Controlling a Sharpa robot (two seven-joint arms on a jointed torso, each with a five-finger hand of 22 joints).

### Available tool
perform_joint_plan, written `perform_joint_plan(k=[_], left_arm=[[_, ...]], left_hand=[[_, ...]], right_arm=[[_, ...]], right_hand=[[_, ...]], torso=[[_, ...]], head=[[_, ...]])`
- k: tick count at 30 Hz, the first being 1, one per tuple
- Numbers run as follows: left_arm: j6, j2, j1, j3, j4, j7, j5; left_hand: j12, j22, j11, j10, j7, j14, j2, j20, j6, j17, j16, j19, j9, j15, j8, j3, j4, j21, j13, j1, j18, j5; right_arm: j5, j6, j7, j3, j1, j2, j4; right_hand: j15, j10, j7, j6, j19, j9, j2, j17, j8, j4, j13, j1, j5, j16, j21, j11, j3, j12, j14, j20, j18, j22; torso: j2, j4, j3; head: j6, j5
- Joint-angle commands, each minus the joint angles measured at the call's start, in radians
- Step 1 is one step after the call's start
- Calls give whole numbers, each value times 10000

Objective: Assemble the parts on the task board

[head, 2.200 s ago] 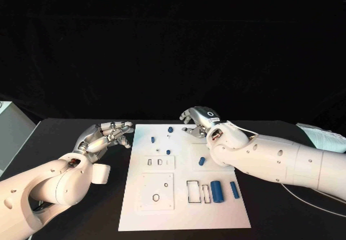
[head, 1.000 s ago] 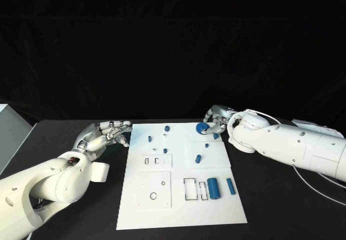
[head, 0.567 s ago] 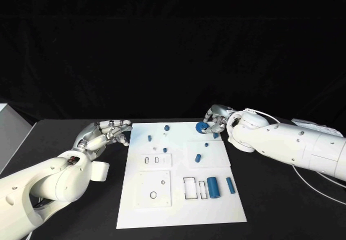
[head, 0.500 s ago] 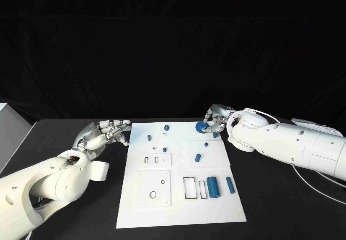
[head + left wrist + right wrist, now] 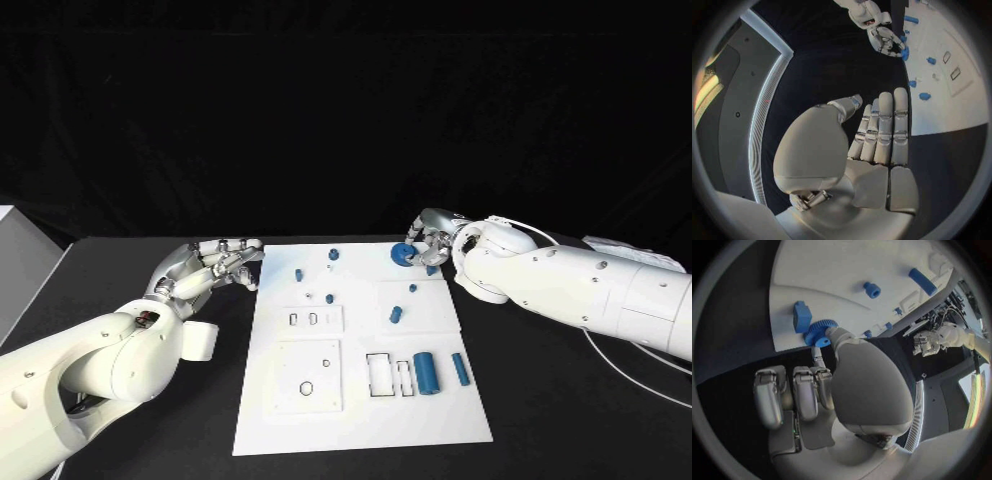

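Note:
The white task board [image 5: 289,400] lies in the middle of the black table. My right hand [image 5: 437,238] is at the board's far right corner and pinches a blue toothed wheel [image 5: 402,254] between thumb and a finger. In the right wrist view the wheel [image 5: 820,333] hangs at the board's edge beside a blue block [image 5: 802,316]. My left hand [image 5: 214,266] lies off the board's far left corner, fingers straight, holding nothing. On the board lie a thick blue cylinder [image 5: 426,368], a slim blue bar [image 5: 460,370] and several small blue pegs [image 5: 329,298].
Black-outlined rectangular slots [image 5: 379,375] sit left of the thick cylinder, two small slots [image 5: 303,320] and an oval hole [image 5: 306,386] nearer the board's left side. A white box [image 5: 12,255] stands at the table's far left. A cable [image 5: 635,375] trails under my right arm.
My right hand has moved from over the board's far edge to its far right corner, and the blue wheel now shows in its fingertips. Over the last second it barely moves. My left hand stays put.

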Motion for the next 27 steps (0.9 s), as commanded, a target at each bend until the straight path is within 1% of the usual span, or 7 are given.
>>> perform_joint_plan(k=[1, 6, 11, 15, 19, 21, 27], left_arm=[[178, 17, -2, 7, 14, 33, -51], [183, 23, -3, 7, 6, 31, -52], [190, 38, -9, 7, -17, 30, -52], [190, 43, -17, 7, -48, 28, -52], [194, 58, -20, 7, -77, 28, -54], [196, 64, -21, 7, -85, 29, -58], [194, 80, -22, 7, -95, 33, -64]], left_hand=[[-49, 9, -17, -84, 8, -53, 33, 10, -60, -14, 47, -55, 14, 8, 22, 45, 8, 35, -3, -52, 130, -50], [-52, 23, -13, -94, 13, -62, 28, 15, -70, -19, 51, -76, 17, 11, 19, 49, -2, 53, -4, -56, 131, -50], [-52, 23, -13, -94, 13, -62, 28, 15, -70, -19, 51, -76, 17, 11, 19, 49, -2, 53, -4, -56, 131, -50], [-52, 23, -13, -94, 13, -62, 28, 15, -70, -19, 51, -76, 17, 11, 19, 49, -2, 53, -4, -56, 131, -50], [-52, 23, -13, -94, 13, -62, 28, 15, -70, -19, 51, -76, 17, 11, 19, 49, -2, 53, -4, -56, 131, -50], [-52, 23, -13, -94, 13, -62, 28, 15, -70, -19, 51, -76, 17, 11, 19, 49, -2, 53, -4, -56, 131, -50], [-52, 23, -13, -94, 13, -62, 28, 15, -70, -19, 51, -76, 17, 11, 19, 49, -2, 53, -4, -56, 131, -50]], right_arm=[[-453, -347, 120, -2, -15, 11, 98], [-663, -710, 105, -3, -25, 3, 271], [-848, -1068, 22, 0, -32, -41, 664], [-991, -1288, -76, 13, -33, -3, 1032], [-1379, -1493, -154, 25, -34, 184, 1352], [-1656, -1545, -167, 27, -34, 331, 1454], [-2379, -1638, -187, 1, -121, 846, 1533]], right_hand=[[-95, 1056, -40, 155, 1047, 39, -37, 2628, 27, -1, 2631, -61, -84, 36, 60, -80, 120, 20, 1058, -81, -140, 2632], [-104, 1056, -52, 192, 1047, 41, -137, 2628, 23, 5, 2631, -162, -236, 36, 60, -90, 212, 20, 1058, -91, -140, 2632], [-107, 1056, -60, 218, 1047, 45, -198, 2628, 26, 16, 2631, -234, -312, 36, 60, -97, 237, 20, 1058, -95, -140, 2632], [-107, 1056, -63, 225, 1047, 46, -212, 2628, 27, 17, 2631, -251, -336, 36, 60, -99, 245, 20, 1058, -96, -140, 2632], [-109, 1056, -72, 244, 1047, 50, -222, 2628, 34, 9, 2631, -256, -362, 36, 60, -106, 262, 20, 1058, -97, -140, 2632], [-123, 1056, -85, 268, 1047, 56, -272, 2628, 33, -52, 2631, -228, -534, 36, 60, -120, 341, 20, 1058, -107, -140, 2632], [-125, 1056, -83, 269, 1047, 56, -286, 2628, 29, -54, 2631, -242, -591, 36, 60, -119, 358, 20, 1058, -111, -140, 2632]], torso=[[-1, -10, 3], [-5, 5, 3], [-5, 33, 0], [-12, 13, -5], [-14, 14, -9], [-5, 15, -11], [-6, 0, -18]], head=[[15, 2], [28, -14], [35, -14], [35, 13], [30, 37], [28, 46], [51, 44]])
